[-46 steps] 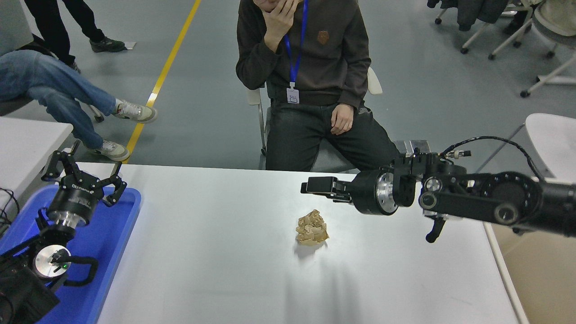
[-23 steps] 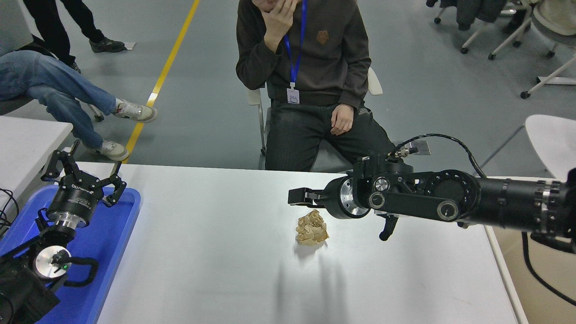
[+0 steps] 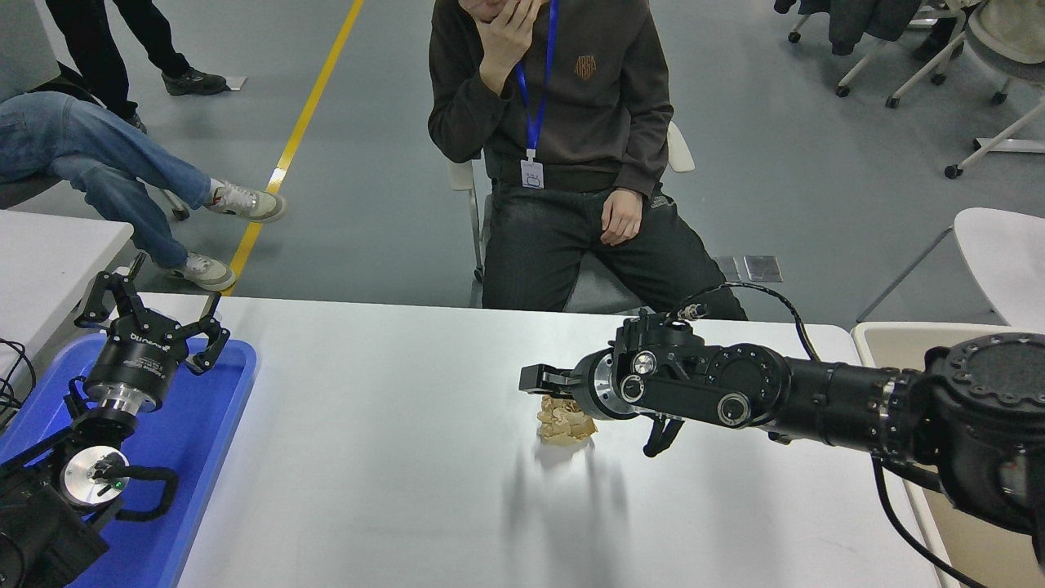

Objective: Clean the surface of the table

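Observation:
The table surface is a wide white top. On it, a little right of centre, lies a crumpled tan paper wad. My right arm reaches in from the right edge, low over the table. Its gripper points left and hangs open just above and behind the wad, overlapping the wad's top edge. My left gripper stands parked over the blue tray at the lower left, fingers spread open, holding nothing.
A blue tray lies along the table's left side. A beige bin sits off the right edge. A person sits on a chair at the far side, close to the table. A smaller white table stands at left.
My right arm has swung left and down toward the table. Its gripper went from hovering high and right of the wad to sitting right over it. The wad and left arm have not moved.

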Motion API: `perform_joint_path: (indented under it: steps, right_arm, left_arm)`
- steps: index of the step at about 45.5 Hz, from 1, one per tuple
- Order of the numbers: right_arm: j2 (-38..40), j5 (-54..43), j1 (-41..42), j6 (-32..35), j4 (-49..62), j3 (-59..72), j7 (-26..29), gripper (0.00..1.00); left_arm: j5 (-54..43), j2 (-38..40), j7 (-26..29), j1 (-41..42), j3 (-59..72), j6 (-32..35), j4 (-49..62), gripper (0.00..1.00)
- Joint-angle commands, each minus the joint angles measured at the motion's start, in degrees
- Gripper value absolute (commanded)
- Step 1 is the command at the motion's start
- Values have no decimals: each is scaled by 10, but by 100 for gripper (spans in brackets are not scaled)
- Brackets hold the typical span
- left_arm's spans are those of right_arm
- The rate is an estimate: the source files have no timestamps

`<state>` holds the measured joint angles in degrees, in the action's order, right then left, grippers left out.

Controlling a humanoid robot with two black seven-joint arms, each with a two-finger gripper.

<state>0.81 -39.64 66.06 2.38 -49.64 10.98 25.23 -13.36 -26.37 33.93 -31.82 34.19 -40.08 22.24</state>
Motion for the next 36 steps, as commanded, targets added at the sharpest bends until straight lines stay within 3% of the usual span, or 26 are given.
perform_joint_path:
  steps: [1, 36]
  right_arm:
    - [-8, 0, -23, -5, 47, 11, 0, 98]
    - [-8, -3, -35, -2, 45, -43, -26, 98]
  left_arm:
    - [0, 0, 0, 0, 0, 0, 0, 100]
    - [0, 0, 0, 0, 0, 0, 0, 100]
